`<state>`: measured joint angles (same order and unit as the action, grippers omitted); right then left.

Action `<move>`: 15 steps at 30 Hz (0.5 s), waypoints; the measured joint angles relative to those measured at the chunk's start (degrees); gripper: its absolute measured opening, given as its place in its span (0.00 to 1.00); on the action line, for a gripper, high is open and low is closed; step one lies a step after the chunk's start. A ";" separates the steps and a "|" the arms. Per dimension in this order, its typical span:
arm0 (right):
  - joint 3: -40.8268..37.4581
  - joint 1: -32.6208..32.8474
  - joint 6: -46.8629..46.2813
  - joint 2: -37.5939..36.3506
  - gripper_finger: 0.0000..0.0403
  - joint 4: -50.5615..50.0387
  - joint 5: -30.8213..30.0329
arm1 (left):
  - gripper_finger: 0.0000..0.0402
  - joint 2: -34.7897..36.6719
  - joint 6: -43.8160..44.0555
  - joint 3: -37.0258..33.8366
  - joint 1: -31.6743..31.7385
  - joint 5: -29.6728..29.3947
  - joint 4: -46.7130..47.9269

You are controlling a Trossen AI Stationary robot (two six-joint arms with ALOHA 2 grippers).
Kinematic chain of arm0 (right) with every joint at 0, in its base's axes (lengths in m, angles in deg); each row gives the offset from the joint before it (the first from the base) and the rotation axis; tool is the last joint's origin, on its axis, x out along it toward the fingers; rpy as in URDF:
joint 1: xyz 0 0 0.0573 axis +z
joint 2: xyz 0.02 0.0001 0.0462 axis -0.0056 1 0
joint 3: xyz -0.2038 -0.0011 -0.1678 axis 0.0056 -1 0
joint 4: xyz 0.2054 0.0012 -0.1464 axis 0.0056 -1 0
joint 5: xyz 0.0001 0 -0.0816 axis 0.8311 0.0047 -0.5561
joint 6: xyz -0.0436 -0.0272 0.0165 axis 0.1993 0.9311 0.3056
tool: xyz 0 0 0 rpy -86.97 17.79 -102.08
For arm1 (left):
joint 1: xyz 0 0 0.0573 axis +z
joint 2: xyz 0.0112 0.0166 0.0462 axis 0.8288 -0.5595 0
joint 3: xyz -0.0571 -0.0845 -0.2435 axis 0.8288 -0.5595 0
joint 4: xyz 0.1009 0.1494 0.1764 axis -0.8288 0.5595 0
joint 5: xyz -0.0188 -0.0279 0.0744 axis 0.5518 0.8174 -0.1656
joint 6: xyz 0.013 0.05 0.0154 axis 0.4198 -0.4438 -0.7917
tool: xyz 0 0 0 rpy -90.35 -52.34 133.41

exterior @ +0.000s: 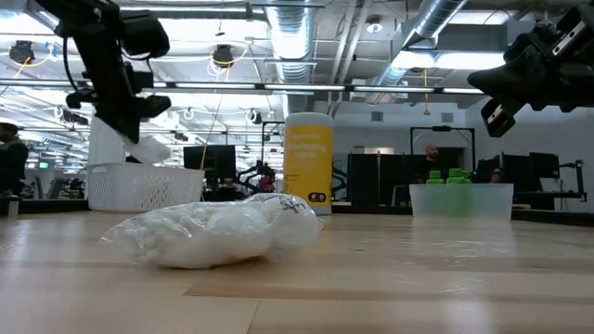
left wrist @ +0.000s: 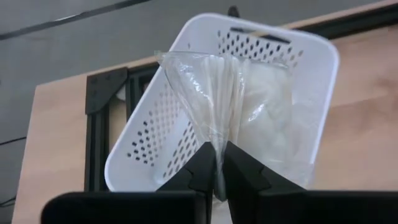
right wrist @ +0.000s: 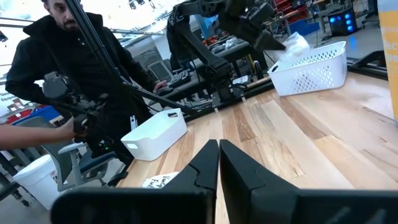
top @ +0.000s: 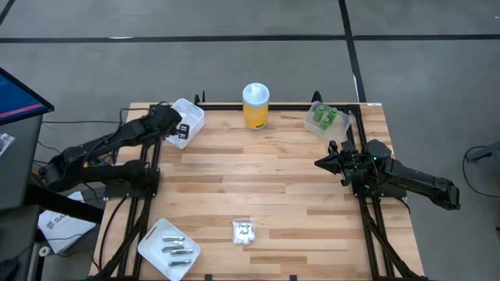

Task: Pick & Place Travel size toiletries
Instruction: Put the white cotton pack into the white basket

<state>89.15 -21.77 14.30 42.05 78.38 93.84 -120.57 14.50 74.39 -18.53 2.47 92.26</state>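
My left gripper [top: 178, 127] is shut on a clear packet of white contents [left wrist: 249, 106] and holds it over the white perforated basket [top: 190, 117] at the table's far left. A second white packet [top: 244, 232] lies flat on the table near the near edge, large in the low view [exterior: 213, 232]. Green round pieces [top: 326, 117] sit in the clear tub [exterior: 464, 199] at the far right. Silvery tubes [top: 176, 250] lie in a white tray [top: 152, 242] at the near left. My right gripper [top: 322, 162] is shut and hovers above the table's right side, touching nothing. My left gripper pinches the packet's thin, gathered clear plastic end [left wrist: 217, 146] between its two fingertips [left wrist: 199, 171]. The fingers point slanting down toward the basket. The packet is lifted clear and hangs just above the basket's rim [exterior: 139, 169], with its white bulk [exterior: 153, 147] beyond the fingertips.
A tall yellow jar with a white lid [top: 255, 105] stands at the far edge's middle. A broad stretch of bare wood lies between the arms. A person in dark clothes [right wrist: 68, 74] is beyond the table's left side, seen in the right wrist view.
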 joint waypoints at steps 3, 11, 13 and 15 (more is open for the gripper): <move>0.00 0.01 0.00 0.00 0.02 0.00 0.00 | 0.07 0.02 1.69 -1.42 0.00 -0.06 -0.14; 0.00 0.00 0.00 0.00 0.02 0.00 0.00 | 0.28 0.02 2.43 -2.45 -0.41 0.34 -0.31; 0.00 0.00 0.00 0.00 0.02 0.00 0.00 | 0.36 0.02 2.43 -2.45 -0.32 0.49 -0.31; 0.00 0.00 0.00 0.00 0.02 0.00 0.00 | 0.46 0.02 2.42 -2.45 -0.31 0.70 -0.36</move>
<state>89.15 -21.77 14.30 42.04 78.38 93.84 -120.55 16.92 71.95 -18.83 3.17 91.91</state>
